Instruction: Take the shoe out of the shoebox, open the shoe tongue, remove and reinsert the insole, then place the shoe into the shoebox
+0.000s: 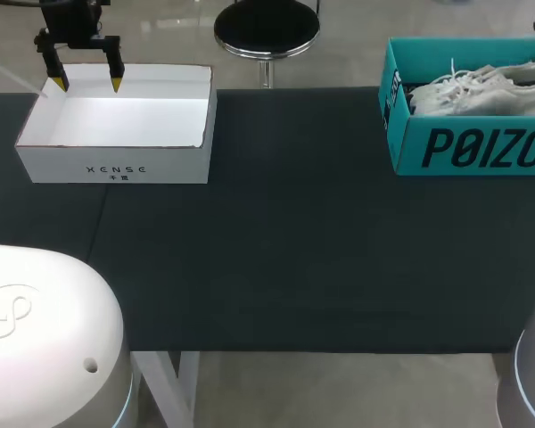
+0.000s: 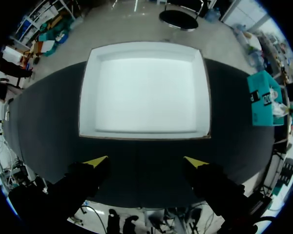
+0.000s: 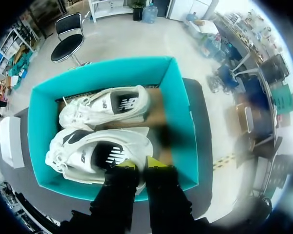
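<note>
Nearest the viewer, the rounded white housing of the left arm [image 1: 36,330] and that of the right arm [image 1: 528,374] rise at the near corners of the table [image 1: 294,259], whose top is covered by a dark mat. Toward the far left of the table stands an open-topped white box [image 1: 116,165], its front wall facing the robot. The left hand [image 2: 145,162] hangs above this box's far rim, its two yellow-tipped fingers held wide apart and touching nothing. At the far right corner of the table stands the teal shoebox [image 1: 410,143], lid off, well apart from the white box. Inside it lie two white lace-up shoes side by side on their sides, toes pointing toward the white box: the nearer shoe [image 3: 83,151] along the shoebox's near wall and the farther shoe [image 3: 102,109] beyond it, on a brown lining. The right hand [image 3: 140,164] grips the heel end of the nearer shoe, its yellow tips drawn close together with the heel's edge pinched between them.
</note>
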Controlling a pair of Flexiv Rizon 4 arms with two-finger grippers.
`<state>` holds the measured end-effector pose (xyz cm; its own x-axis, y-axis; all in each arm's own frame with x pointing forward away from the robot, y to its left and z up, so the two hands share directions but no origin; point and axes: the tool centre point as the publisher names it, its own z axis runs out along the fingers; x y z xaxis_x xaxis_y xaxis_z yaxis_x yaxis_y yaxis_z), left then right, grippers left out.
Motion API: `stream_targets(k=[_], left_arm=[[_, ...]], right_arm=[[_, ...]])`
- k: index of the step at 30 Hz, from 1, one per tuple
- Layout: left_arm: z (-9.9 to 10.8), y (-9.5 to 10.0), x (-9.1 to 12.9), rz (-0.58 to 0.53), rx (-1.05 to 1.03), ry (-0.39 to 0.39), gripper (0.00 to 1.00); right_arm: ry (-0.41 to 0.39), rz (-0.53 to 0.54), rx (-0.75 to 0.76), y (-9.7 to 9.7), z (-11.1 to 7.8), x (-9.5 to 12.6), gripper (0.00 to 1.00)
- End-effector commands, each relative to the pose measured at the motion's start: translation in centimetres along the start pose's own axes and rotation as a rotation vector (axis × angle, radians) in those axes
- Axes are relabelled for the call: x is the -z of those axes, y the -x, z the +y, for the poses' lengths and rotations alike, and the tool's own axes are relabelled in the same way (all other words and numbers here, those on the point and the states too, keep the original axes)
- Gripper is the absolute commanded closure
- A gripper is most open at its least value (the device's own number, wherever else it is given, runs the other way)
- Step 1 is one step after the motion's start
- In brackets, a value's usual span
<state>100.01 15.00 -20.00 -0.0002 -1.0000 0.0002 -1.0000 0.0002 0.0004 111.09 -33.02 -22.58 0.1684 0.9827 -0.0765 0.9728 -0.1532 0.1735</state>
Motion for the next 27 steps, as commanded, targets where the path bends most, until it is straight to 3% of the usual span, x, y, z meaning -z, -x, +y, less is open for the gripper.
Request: stream_targets(k=[1,15,23,27], left_arm=[[0.0,0.0,0.0,0.000,0.000,0.000,0.00],[0.0,0.0,0.0,0.000,0.000,0.000,0.00],[0.0,0.0,0.0,0.000,0.000,0.000,0.00],[0.0,0.0,0.0,0.000,0.000,0.000,0.00]], right_arm=[[0.048,-0.024,-0.008,-0.6,-0.9,3.7,1.00],[0.132,-0.031,-0.010,-1.1,-2.6,11.3,1.00],[0.190,-0.011,-0.020,-2.7,-5.8,16.0,1.00],[0.227,-0.002,-0.004,-4.8,-8.2,18.0,1.00]])
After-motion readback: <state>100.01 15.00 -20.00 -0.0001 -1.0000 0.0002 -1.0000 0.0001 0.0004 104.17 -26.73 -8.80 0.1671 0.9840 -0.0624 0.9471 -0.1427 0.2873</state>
